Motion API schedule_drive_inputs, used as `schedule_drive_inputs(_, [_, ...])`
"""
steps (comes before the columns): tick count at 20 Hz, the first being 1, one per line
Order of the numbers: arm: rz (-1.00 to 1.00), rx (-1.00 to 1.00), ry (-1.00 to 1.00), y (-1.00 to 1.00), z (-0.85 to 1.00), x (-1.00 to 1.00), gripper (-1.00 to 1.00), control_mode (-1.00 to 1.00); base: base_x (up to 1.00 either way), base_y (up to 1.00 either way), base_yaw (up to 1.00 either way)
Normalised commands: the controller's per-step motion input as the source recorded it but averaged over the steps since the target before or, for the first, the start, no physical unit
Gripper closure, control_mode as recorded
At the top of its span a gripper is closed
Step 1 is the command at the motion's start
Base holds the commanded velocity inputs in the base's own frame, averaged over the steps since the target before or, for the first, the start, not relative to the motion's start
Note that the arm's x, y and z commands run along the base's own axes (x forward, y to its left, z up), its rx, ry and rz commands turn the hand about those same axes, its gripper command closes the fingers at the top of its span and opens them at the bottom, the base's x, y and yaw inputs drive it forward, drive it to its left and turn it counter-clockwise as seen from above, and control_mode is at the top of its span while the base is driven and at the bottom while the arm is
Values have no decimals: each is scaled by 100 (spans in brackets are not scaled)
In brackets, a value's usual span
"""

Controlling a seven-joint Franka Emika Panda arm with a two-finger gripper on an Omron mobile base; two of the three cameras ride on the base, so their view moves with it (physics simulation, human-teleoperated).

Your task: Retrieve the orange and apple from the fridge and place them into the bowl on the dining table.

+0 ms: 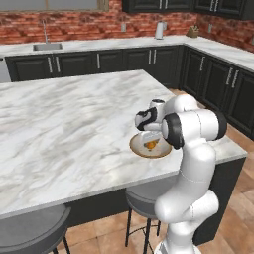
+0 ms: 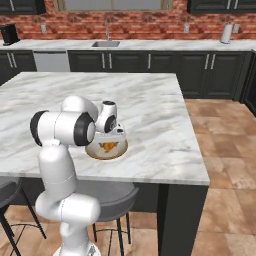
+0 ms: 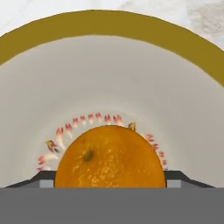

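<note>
Directly below, orange [image 3: 110,156] inside bowl [image 3: 109,24] on dining table [image 1: 64,119].

My kitchen is evenly and brightly lit, with no one clear light source and no glare. Soft dark shade sits under the dining table [image 1: 74,129] overhang. My base views are slightly soft and blocky; close up, the orange [image 3: 109,157] and bowl [image 3: 109,26] look sharp.
</note>
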Motion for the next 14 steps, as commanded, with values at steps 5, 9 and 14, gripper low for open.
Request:
schedule_drive_inputs(5, [-2, 0, 0, -22, 37, -42, -100, -100, 0, 0, 0])
schedule_drive_inputs(9, [-4, 0, -8, -15, 56, -56, -100, -100, 0, 0, 0])
schedule_drive_inputs(14, [-5, 0, -18, -16, 80, -87, -100, -100, 0, 0, 0])
